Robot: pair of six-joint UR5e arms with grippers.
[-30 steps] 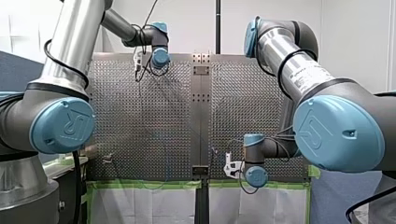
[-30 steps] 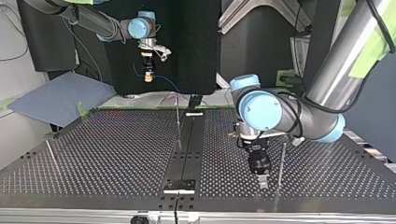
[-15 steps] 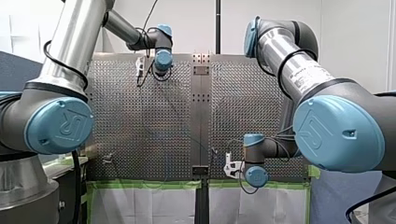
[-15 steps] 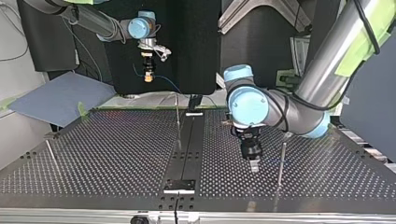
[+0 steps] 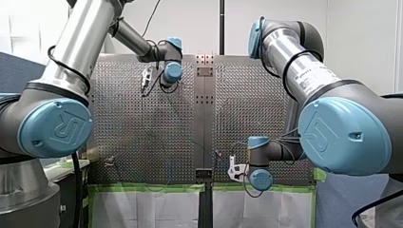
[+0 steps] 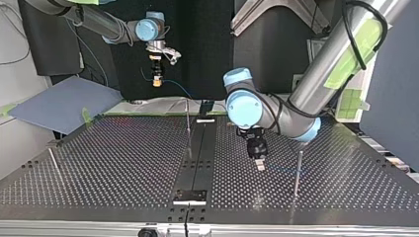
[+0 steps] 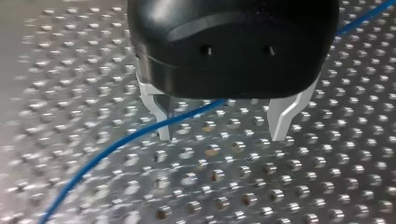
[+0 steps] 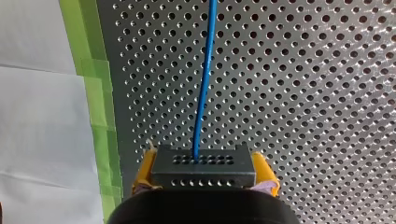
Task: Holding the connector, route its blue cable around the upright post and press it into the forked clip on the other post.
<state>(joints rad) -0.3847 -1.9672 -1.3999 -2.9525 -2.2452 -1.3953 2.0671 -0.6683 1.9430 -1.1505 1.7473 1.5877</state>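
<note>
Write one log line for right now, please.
left gripper: open by blue cable | right gripper: shut on connector

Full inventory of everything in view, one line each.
perforated table: one, dark metal, under both arms
centre rail: one, black, along the table's middle
posts: three, metal, upright on the table
connector: one, black, clamped between yellow pads
blue cable: one, leaves the connector, crosses the table
green tape: strips, along the table's edge
sheet: one, grey-blue, off the table, top view's left
left gripper: one, black, metal fingers, open over the cable
right gripper: one, yellow pads, shut on the connector
</note>
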